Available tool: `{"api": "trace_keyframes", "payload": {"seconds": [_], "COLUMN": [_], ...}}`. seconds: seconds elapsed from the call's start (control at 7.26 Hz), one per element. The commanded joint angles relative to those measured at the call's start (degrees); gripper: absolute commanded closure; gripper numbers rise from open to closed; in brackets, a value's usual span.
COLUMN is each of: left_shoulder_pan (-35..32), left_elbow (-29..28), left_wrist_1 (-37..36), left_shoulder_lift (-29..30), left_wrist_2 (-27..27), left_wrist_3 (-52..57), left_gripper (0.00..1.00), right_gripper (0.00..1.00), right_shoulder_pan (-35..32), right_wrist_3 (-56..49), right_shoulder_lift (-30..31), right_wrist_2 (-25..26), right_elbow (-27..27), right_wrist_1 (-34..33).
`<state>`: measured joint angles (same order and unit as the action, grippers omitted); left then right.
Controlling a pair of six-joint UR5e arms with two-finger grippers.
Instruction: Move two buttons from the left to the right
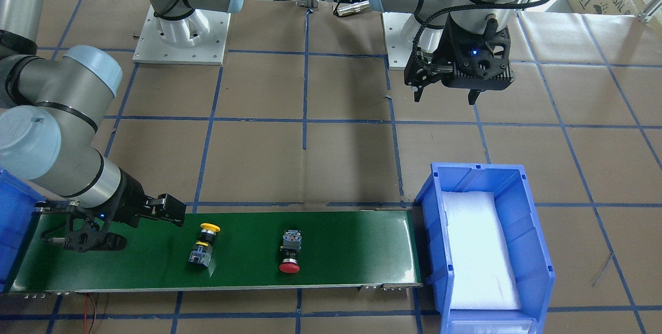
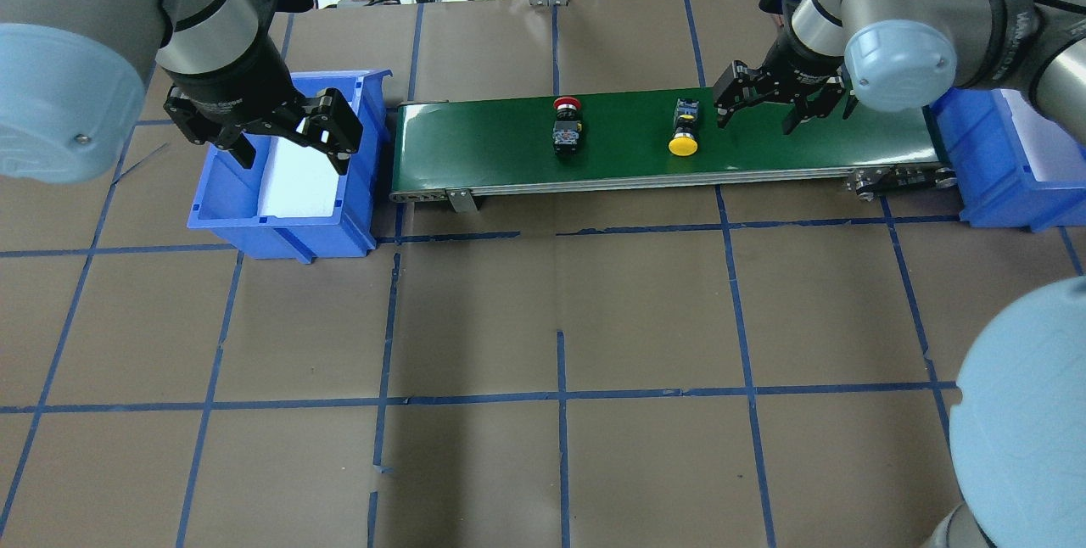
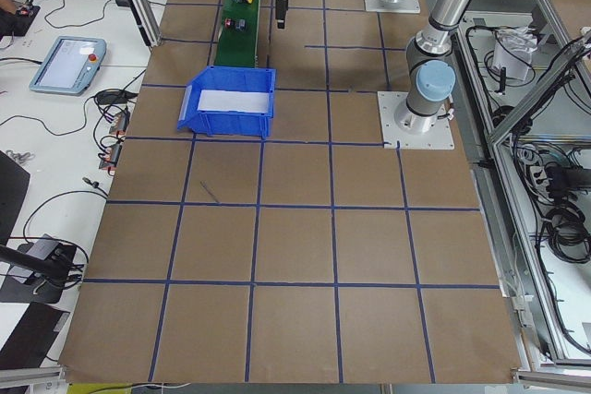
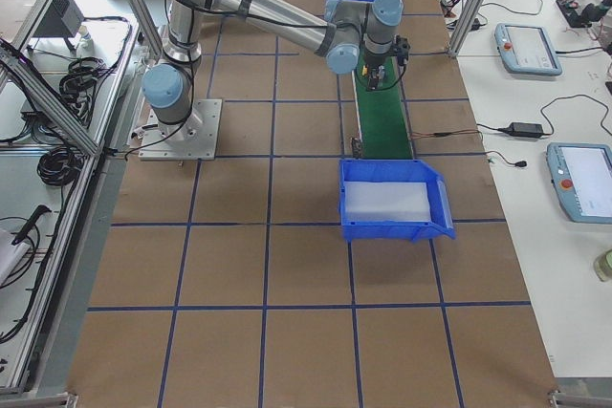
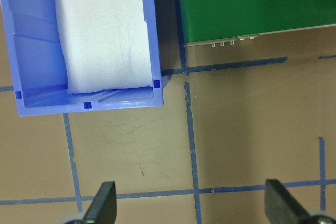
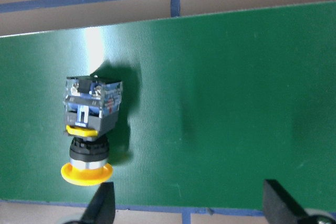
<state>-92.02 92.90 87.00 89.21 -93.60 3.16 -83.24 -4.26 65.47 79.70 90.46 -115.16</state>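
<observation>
Shows both buttons lying on their sides on the green conveyor belt (image 2: 780, 149), well apart. Puts the red button (image 2: 565, 122) about a third of the way along from the belt's left end, cap toward the operators' side. Puts the yellow button (image 2: 684, 129) further toward the robot's right, cap toward the robot, block body away. Finds the right gripper (image 2: 755, 117) low over the belt just beside the yellow button, jaws spread wide, gripping nothing; seems clear of the belt, though hard to judge. Finds the left gripper (image 2: 294, 159) spread wide too and empty, hanging above the brown paper (image 5: 252, 129) on the robot's side of the left blue bin (image 2: 280, 234). Shows a white foam pad (image 2: 293, 183) in that bin, and a second blue bin (image 2: 993, 192) at the belt's right end.
</observation>
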Motion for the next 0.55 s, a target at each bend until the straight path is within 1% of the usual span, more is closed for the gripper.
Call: {"api": "trace_keyframes", "payload": {"seconds": [0.0,0.14,0.41], "left_shoulder_pan": [0.0,0.0,0.0], "left_elbow": [0.0,0.0,0.0], "left_wrist_1": [0.0,0.0,0.0], "left_shoulder_lift": [0.0,0.0,0.0], "left_wrist_2": [0.0,0.0,0.0], "left_wrist_3": [0.0,0.0,0.0], "left_gripper": [0.00,0.00,0.00], "right_gripper": [0.00,0.00,0.00], "right_shoulder_pan": [-0.5,-1.4,-3.1], "right_wrist_3": [0.9,3.4,4.8], "right_shoulder_lift": [-4.8,-5.5,-6.1], "right_wrist_2": [0.5,0.5,1.7], "right_elbow": [-5.4,-5.6,-6.0], "right_wrist_1": [-0.4,-0.3,-0.5]}}
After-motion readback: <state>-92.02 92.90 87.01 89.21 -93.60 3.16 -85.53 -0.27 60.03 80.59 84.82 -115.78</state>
